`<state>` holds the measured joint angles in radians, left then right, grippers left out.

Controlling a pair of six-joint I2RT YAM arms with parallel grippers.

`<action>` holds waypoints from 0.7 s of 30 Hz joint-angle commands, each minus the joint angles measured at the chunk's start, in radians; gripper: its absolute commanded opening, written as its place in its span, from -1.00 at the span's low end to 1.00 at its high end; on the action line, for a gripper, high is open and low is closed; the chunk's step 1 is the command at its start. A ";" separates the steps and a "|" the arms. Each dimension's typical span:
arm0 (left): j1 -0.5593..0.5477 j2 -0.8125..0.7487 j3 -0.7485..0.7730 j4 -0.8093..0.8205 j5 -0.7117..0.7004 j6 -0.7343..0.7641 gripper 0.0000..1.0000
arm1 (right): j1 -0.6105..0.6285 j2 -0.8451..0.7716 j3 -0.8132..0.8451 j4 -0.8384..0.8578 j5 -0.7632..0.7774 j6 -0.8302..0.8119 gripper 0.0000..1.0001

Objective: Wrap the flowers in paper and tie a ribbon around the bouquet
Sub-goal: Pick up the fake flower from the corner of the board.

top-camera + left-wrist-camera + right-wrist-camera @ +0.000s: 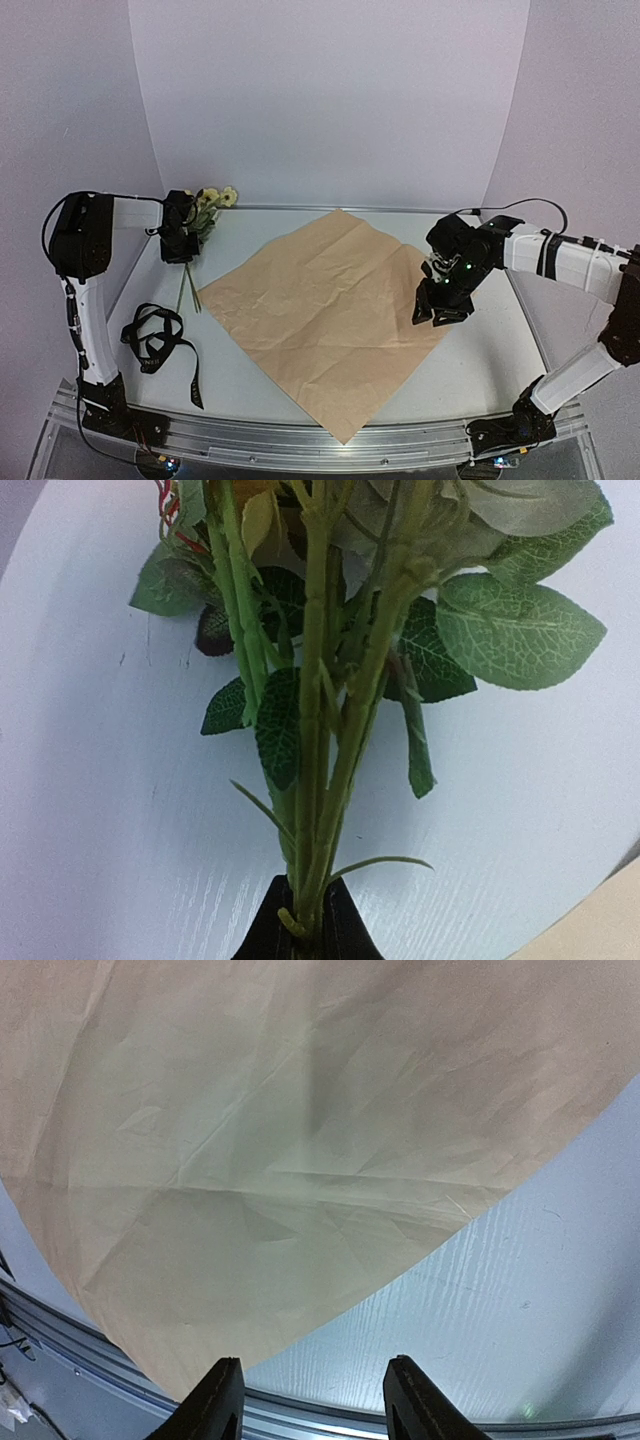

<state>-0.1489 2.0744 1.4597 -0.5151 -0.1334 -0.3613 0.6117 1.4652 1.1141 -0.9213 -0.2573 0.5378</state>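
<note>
Paper (330,310) fills centre; ribbon (152,338) heap near-left; table (490,345) bare right.

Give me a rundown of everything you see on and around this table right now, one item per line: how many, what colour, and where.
pale yellow flowers with green leaves and thin stems: one bunch, yellow and green, far left of the table, stems in the left hand.
large creased paper sheet: one, tan-orange side up, flat mid-table, near corner reaching the rail.
long narrow black ribbon: one, black, loose heap by the left edge.
white table: one, white, under everything.
metal rail: one, silver, along the near edge.
left hand: one, black, shut on the flowers' stems.
right hand: one, black, open, above the paper's right edge.
</note>
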 commanded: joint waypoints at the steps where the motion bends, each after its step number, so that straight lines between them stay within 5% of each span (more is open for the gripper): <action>1: -0.043 -0.159 0.081 0.020 0.014 0.028 -1.00 | 0.003 -0.027 -0.003 -0.034 0.053 -0.018 0.00; 8: -0.215 -0.137 0.294 -0.104 0.090 -0.072 -1.00 | 0.002 -0.017 -0.002 -0.034 0.065 -0.010 0.01; 21: -0.542 0.144 0.619 -0.070 0.184 -0.307 -1.00 | -0.023 -0.068 -0.053 -0.033 0.096 0.017 0.07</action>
<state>-0.6392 2.1162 1.9688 -0.5999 0.0288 -0.5675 0.6005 1.4424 1.0825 -0.9405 -0.1963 0.5439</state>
